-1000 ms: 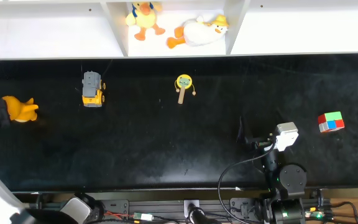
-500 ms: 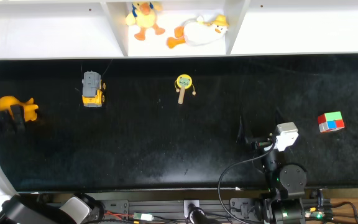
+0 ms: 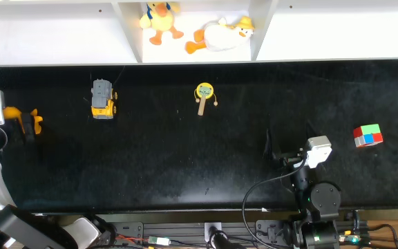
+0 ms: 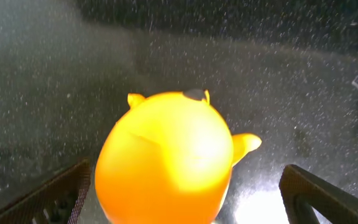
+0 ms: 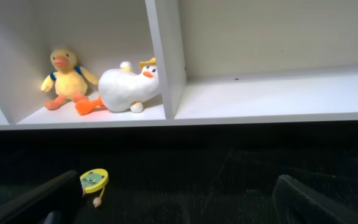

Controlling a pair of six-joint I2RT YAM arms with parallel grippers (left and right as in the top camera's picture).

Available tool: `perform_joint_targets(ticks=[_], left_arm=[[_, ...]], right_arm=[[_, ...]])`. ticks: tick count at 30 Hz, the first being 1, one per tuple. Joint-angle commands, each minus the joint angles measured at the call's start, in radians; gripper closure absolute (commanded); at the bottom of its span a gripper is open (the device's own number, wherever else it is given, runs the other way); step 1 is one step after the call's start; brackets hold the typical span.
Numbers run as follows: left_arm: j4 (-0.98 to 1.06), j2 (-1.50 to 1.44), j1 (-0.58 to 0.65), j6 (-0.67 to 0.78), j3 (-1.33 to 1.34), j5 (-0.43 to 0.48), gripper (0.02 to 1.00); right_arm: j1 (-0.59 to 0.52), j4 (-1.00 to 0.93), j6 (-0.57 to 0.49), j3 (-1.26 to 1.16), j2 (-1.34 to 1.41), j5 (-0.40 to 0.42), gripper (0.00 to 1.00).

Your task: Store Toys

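An orange round toy [image 4: 166, 155] lies on the black table at the far left, between the fingers of my left gripper [image 4: 179, 193]. That gripper [image 3: 25, 124] is open, with a gap between the toy and each finger, and it hides part of the orange toy [image 3: 12, 113] from above. My right gripper [image 3: 287, 149] rests open and empty near the table's front right. A white shelf [image 3: 199, 48] at the back holds a yellow duck plush [image 3: 159, 17] and a white goose plush [image 3: 220, 34] in its middle compartment.
A yellow and grey toy truck [image 3: 102, 99] stands left of centre. A yellow rattle [image 3: 204, 95] lies in the middle, and a coloured cube [image 3: 367, 135] sits at the right. Both shelf compartments beside the plush toys look bare.
My left arm has moved down and to the right, and its fingers now straddle the orange toy instead of lying to its left. The right arm stayed still.
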Motion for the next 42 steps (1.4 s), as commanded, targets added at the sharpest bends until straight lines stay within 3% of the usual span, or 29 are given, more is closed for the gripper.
perform_joint_targets(ticks=[1, 5, 7, 9, 10, 11, 15, 18, 27, 42], left_arm=[[-0.017, 0.002, -0.002, 0.0, -0.005, -0.037, 0.02], [-0.016, 0.002, -0.002, 0.0, -0.005, -0.038, 0.02], [-0.016, 0.002, -0.002, 0.0, -0.005, -0.037, 0.095], [-0.013, 0.002, -0.002, 0.0, -0.005, -0.037, 0.308], [-0.011, 0.002, -0.002, 0.0, -0.005, -0.037, 0.531], [-0.01, 0.002, -0.002, 0.0, -0.005, -0.037, 0.687], [0.0, 0.002, -0.002, -0.02, -0.005, -0.036, 0.871], [0.023, -0.018, -0.011, -0.103, -0.003, -0.027, 0.919], [0.021, -0.077, -0.146, -0.397, 0.095, 0.0, 0.919], [-0.111, 0.196, -0.256, -0.441, 0.51, -0.018, 0.921]], right_arm=[[0.005, 0.005, 0.004, -0.013, -0.01, -0.007, 0.005], [0.005, 0.005, 0.004, -0.013, -0.01, -0.007, 0.005], [0.005, 0.005, 0.004, -0.013, -0.01, -0.007, 0.005], [0.005, 0.005, 0.004, -0.013, -0.01, -0.007, 0.007], [0.005, 0.005, 0.004, -0.013, -0.01, -0.007, 0.007], [0.005, 0.005, 0.004, -0.013, -0.01, -0.007, 0.005], [0.005, 0.005, 0.004, -0.013, -0.01, -0.007, 0.005], [0.005, 0.005, 0.004, -0.013, -0.01, -0.007, 0.005], [0.005, 0.005, 0.004, -0.013, -0.01, -0.006, 0.005], [0.005, 0.005, 0.004, -0.013, -0.01, -0.007, 0.005]])
